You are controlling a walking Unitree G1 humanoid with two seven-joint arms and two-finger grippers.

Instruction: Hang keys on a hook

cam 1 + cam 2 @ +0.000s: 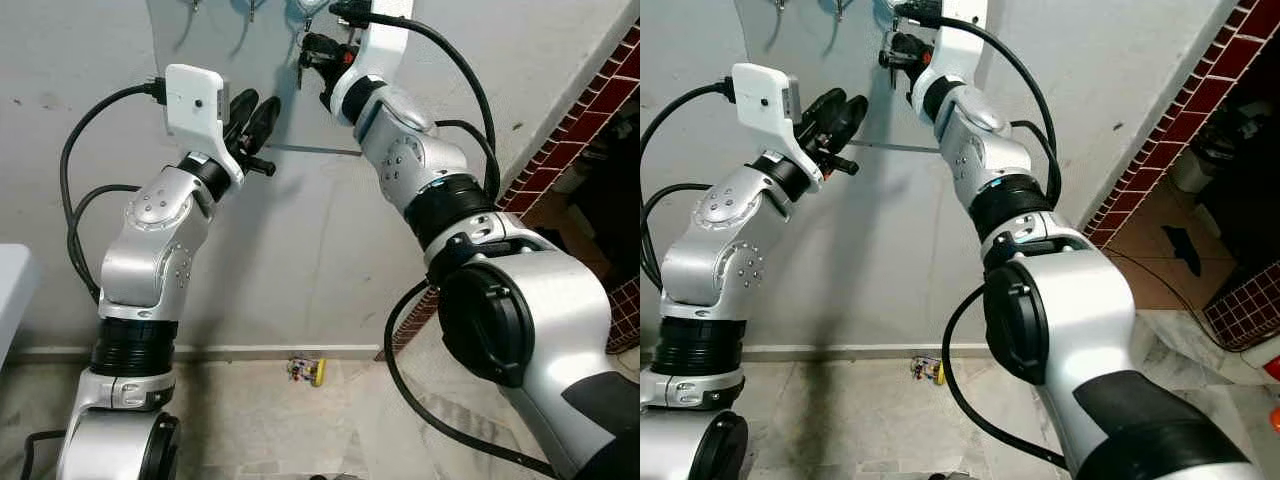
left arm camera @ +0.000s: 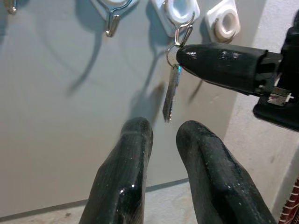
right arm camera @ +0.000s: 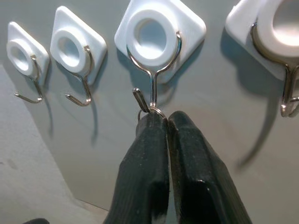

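A silver key (image 2: 171, 95) hangs from a small ring (image 2: 172, 51) pinched at the tips of my right gripper (image 3: 167, 122), which is shut on it. The ring sits at the lower bend of a wire hook (image 3: 152, 88) on a white square mount (image 3: 187, 28). I cannot tell whether the ring is over the hook's tip. My right gripper (image 1: 310, 50) is raised high against the grey wall board (image 1: 210, 40). My left gripper (image 1: 255, 122) is held up just below and left of it. It is open, holding nothing, and its fingers (image 2: 131, 154) point at the key.
More white hooks (image 3: 77, 74) line the board on both sides. A small bunch of keys (image 1: 305, 370) lies on the floor by the wall base. A red brick wall (image 1: 590, 110) stands on the right, and a white table edge (image 1: 12, 290) on the left.
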